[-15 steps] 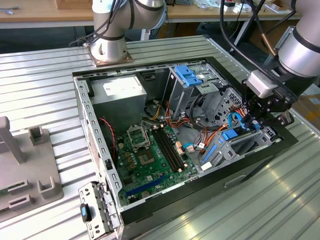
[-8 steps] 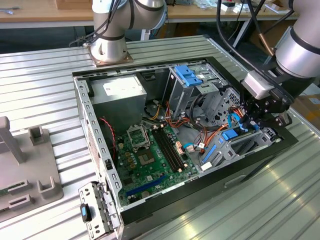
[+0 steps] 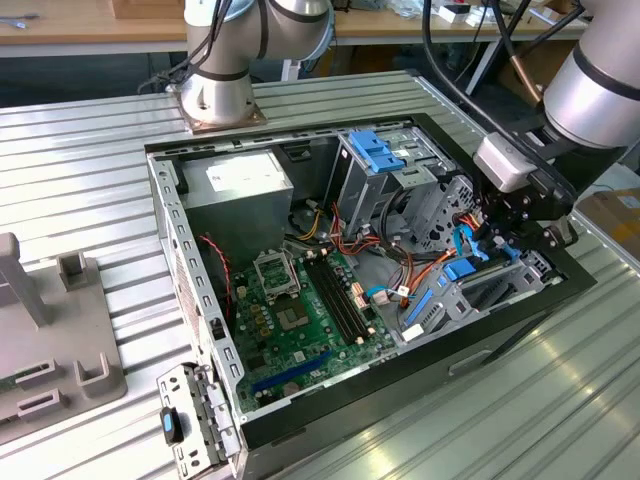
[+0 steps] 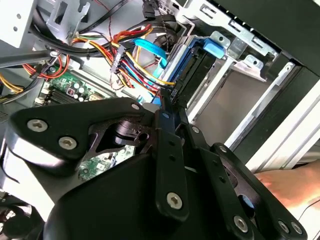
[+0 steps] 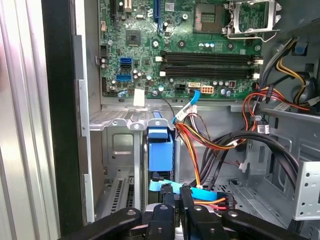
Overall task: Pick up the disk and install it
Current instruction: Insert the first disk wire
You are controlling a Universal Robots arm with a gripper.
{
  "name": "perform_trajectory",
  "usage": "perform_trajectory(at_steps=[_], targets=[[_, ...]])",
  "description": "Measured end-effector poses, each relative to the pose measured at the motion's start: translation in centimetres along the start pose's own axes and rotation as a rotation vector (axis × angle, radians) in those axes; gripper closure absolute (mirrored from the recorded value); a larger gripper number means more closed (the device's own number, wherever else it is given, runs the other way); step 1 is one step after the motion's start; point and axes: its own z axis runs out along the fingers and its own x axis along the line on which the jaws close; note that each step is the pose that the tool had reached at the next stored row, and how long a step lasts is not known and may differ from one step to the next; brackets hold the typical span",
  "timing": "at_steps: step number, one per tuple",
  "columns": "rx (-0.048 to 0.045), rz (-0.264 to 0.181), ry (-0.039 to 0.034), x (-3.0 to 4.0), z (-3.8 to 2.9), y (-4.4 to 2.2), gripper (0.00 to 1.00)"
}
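The disk (image 5: 160, 150), in its blue frame, stands on edge in the drive cage (image 3: 490, 285) at about 3 o'clock in the open computer case (image 3: 165, 215), so the install looks nearly complete. The hand (image 5: 172, 202) sits just above it, fingers close together at the disk's cabled end; whether they grip it cannot be told. Two arms, one case, one green board (image 3: 300, 310), and one more blue frame (image 3: 385, 150) at 12 o'clock.

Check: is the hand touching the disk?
Cannot tell. In the first wrist view the hand overlaps the blue edge of the disk, but neither contact nor gap shows plainly.
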Motion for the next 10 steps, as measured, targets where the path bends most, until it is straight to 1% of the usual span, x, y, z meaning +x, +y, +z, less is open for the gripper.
perform_trajectory(at_steps=[1,3,4,6,7,9,10], targets=[[0.0017,0.001,-0.0009,-0.04,-0.12,0.09,0.83],[0.0100,0.003,-0.0043,-0.27,-0.65,0.44,0.83],[0.0123,0.006,-0.0040,-0.35,-0.77,0.45,0.83],[0.0118,0.007,-0.0038,-0.37,-0.73,0.08,0.83],[0.0117,0.008,-0.0033,-0.38,-0.79,0.05,0.83],[0.0119,0.010,-0.0031,-0.43,-1.02,0.01,0.83],[0.0123,0.011,-0.0031,-0.49,-1.31,-0.03,0.83]])
